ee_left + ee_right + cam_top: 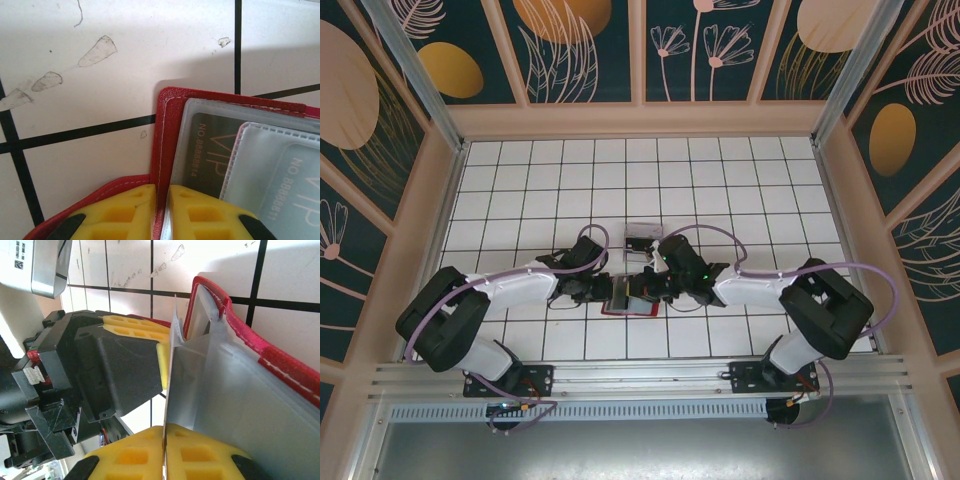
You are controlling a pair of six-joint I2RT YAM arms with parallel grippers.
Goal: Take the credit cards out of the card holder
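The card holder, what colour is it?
The card holder is red; left wrist view shows it best.

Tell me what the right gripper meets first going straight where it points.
Likely the left gripper, facing it and clamped on the red card holder; the right gripper would slide along the clear sleeve it pinches. Depth is unclear.

The top view looks steeply down from above and behind the arm bases, far enough off to take in the whole white tiled desk (720,170). Each wrist view peers over its own yellow claw, left (162,195) and right (165,435), at bottom centre, very near the desk. All three share the red folding wallet (628,303).
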